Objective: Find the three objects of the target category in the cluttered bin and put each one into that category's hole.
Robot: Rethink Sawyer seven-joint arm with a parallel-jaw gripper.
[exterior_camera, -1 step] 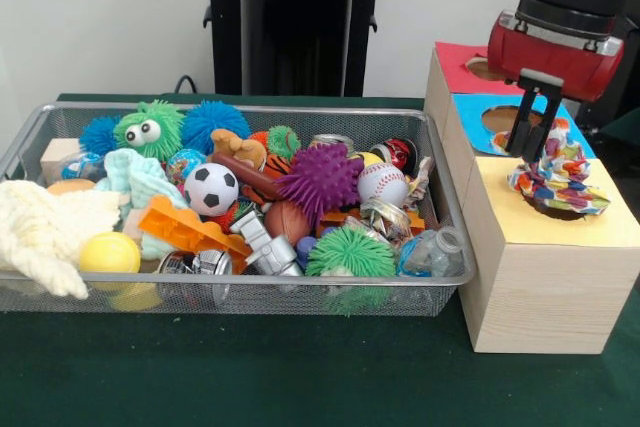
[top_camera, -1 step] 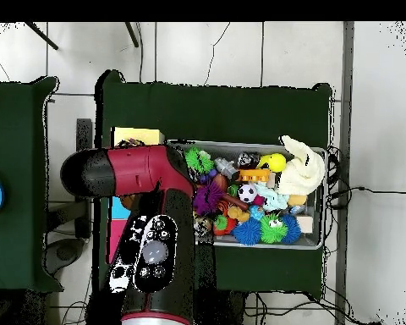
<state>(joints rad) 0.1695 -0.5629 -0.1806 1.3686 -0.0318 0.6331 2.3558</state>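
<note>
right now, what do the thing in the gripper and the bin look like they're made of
The multicoloured piece hanging from the gripper: likely soft printed cloth, since it drapes and crumples over the yellow hole. The bin: silvery metal wire mesh, see-through walls, slight sheen.

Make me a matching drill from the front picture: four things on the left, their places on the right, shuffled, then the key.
Things
1. soccer ball
2. patterned cloth
3. yellow ball
4. purple spiky ball

Places
A. hanging from the pincer over the hole in the yellow panel of the wooden box
B. near the front left corner of the wire bin, beside the cream knit cloth
C. middle of the bin, just left of the baseball
D. in the bin, just above the orange plastic toy

Pairs: 1-D, 2-A, 3-B, 4-C
</note>
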